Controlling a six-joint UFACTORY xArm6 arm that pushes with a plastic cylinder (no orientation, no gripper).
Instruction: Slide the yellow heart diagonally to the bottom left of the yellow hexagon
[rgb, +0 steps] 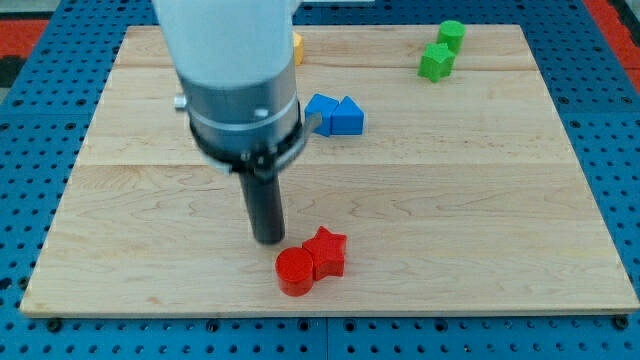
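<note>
We've got a pale wood desk (480, 200) sitting on a blue pegboard base (610, 150), no fingers on this rig, just our tip (268, 240) parked just up-left of the red cylinder (295, 271) and red star (328, 251). Count: two red, two blue blocks (335, 114), two green blocks (441, 50). One yellow block (297, 47) peeks from behind the arm at the view's top, shape unclear.

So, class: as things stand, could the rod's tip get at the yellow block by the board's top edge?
Probably yes, but not yet. My tip sits low on the board beside the red cylinder; the yellow block lies far up, mostly hidden behind the arm. No block shows in between.
</note>
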